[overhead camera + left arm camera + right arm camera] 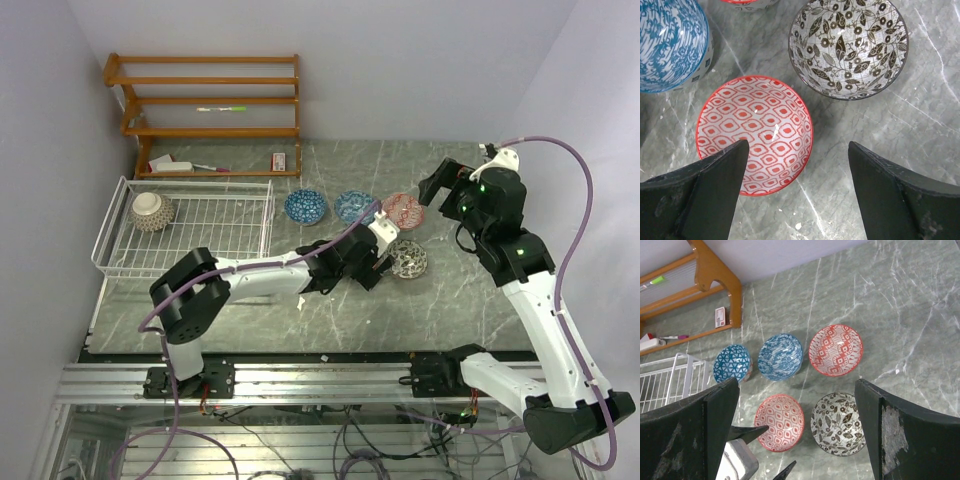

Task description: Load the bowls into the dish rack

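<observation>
The left claw [797, 145] hung released, its two fingers spread wide just above a red bowl with small diamond marks [755, 132]. The left finger [715, 185] overlapped that bowl's near rim in the wrist view, and whether it touched the rim I could not tell. Nothing was gripped. This red bowl sat on the grey marble table [450, 310], and a black-and-white leafy bowl [847, 47] stood just to its right. Beyond them ran a far row of three bowls: a blue bowl with triangles [732, 362] on the left, a blue bowl with brush strokes [780, 356] in the middle, and a second red bowl with larger markings [835, 349] on the right. The white wire dish rack [225, 235] stood at the left side of the table, left of that row, and held one pale bowl turned upside down [152, 210] in its far left corner. The right claw [796, 382] was held well above the table on the right, also released and holding nothing. A wooden shelf [210, 100] stood against the far wall behind the rack.
</observation>
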You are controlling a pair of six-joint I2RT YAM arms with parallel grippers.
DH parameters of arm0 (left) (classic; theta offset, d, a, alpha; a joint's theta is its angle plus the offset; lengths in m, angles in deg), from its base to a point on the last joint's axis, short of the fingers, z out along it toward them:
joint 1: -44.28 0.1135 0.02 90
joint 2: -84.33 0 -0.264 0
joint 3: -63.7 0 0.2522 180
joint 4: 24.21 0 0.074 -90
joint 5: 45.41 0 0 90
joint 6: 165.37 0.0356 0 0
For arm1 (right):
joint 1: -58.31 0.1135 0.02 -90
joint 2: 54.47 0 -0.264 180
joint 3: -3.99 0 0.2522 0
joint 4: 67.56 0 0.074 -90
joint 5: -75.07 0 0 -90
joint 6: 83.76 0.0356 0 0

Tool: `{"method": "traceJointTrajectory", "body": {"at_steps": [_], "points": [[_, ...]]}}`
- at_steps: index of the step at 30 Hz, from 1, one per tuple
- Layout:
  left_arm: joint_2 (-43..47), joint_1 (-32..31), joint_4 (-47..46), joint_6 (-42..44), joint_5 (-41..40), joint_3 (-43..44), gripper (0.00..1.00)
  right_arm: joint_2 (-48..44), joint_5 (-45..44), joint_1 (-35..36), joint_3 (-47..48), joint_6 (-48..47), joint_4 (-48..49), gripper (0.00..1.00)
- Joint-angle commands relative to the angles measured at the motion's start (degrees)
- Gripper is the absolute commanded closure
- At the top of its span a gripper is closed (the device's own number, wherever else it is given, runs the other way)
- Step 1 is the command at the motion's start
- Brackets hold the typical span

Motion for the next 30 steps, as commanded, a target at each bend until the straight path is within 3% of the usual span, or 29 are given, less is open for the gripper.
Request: {"method": "traceJointTrajectory", "body": {"at_steps": [1,7,14,17,19,20,27,30], "points": [[-2.5,0.5,-1.7,3.3,3.4,3.2,0.09,-0.7,-0.8,-0.5,-1.4,-0.7,0.4,0.0],[-8.5,0.5,0.2,4.5,3.7,6.8,0.25,-0.9,-0.6,-0.8,-2.5,-0.6,0.6,0.0],[-10.1,0.5,-0.7,4.1,2.9,5.6,0.28,-1.3,-1.6,-1.1,-3.5,-1.0,1.0,0.0],[-10.6,0.6,0.3,4.1,2.2,5.5,0.37,-0.9,-1.0,-1.3,-3.7,-0.9,1.3,0.0],[-10.6,0.6,0.5,3.7,1.5,5.2,0.52,-0.7,-0.7,-1.4,-3.9,-0.9,1.5,0.0],[-10.6,0.6,0.6,3.4,1.3,4.8,0.54,-0.6,-0.7,-1.4,-4.0,-0.9,1.6,0.0],[-11.1,0.5,1.2,3.3,0.1,3.4,0.52,-0.4,0.0,-1.7,-4.5,-0.7,2.1,0.0],[-10.9,0.6,0.8,3.1,-0.1,2.8,0.6,-0.7,-0.1,-1.7,-4.6,-0.7,2.1,0.0]]}}
